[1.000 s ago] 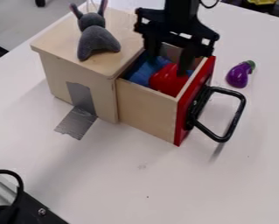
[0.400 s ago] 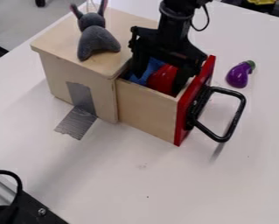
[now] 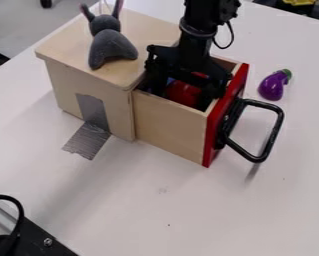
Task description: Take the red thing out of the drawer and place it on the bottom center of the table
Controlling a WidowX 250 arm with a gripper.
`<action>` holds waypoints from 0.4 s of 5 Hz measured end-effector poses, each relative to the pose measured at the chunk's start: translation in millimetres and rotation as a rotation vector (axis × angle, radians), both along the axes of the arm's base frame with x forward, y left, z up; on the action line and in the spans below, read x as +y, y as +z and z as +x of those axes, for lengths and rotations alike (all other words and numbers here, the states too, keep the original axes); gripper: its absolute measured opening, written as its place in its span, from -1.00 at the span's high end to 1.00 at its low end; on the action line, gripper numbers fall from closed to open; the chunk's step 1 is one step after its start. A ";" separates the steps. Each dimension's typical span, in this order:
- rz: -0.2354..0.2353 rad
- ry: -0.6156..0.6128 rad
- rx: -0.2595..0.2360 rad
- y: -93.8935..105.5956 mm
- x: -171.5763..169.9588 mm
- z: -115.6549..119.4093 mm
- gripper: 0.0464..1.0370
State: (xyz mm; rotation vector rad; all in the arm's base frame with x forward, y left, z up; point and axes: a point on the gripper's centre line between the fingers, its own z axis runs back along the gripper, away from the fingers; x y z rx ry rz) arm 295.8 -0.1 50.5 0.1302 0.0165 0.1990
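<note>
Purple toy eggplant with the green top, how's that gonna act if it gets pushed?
The purple toy eggplant with the green top would probably roll, since its body is rounded and it lies on the flat white table. It may swing in a curve, as one end is fatter. Its shiny skin looks smooth, so it could be a bit slippery.

No readable text anywhere.

Rounded red thing (image 3: pixel 182 94), inside the open wooden drawer (image 3: pixel 168 123), red-fronted, on white table (image 3: pixel 188 205)
</note>
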 end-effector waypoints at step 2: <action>-0.013 0.021 -0.019 -4.9 -1.5 0.0 -0.84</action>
